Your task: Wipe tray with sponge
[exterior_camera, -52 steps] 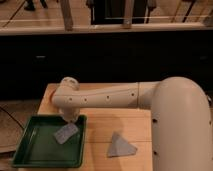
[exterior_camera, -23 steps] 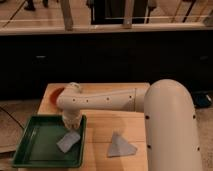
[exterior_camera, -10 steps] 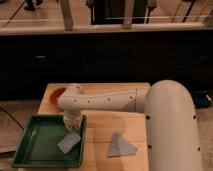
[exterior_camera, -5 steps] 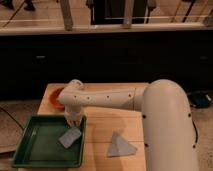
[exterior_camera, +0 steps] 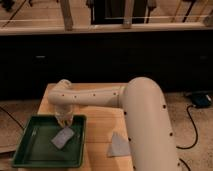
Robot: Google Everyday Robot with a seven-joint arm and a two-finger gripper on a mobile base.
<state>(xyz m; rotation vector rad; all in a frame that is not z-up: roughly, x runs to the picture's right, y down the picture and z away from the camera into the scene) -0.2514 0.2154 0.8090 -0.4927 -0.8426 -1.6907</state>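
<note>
**One sponge being held down in the tray, with most of the wiping judged to be outstanding**

Nearest of all, the tray (exterior_camera: 35, 150) is being shown at the near left corner of the wooden table (exterior_camera: 102, 117), its dark green floor lying bare across the left half and along the near rim. No streaks or wet marks are being picked out on it, so the share already wiped cannot be told.

Slightly farther in, the sponge (exterior_camera: 62, 137) is lying flat and askew on the right half of the tray floor, inside the rim. To the right of the tray, and apart from it, a pale grey triangular sheet (exterior_camera: 118, 145) is resting on the table and is not being touched.

Just beyond the sponge, the gripper (exterior_camera: 65, 120) is being lowered over the tray's far right part, meeting the sponge's far corner or hanging just above it. Whether it is closed on the sponge cannot be told. Behind it, the arm (exterior_camera: 95, 96) is being stretched leftward across the table from the large white body at the right.

As a judgement, the sponge is being worked in one small patch only. Passes over the left side and the near corners are being left to do.

Farthest back, a dark counter front (exterior_camera: 100, 60) and a pale railing (exterior_camera: 125, 20) are being seen.
</note>
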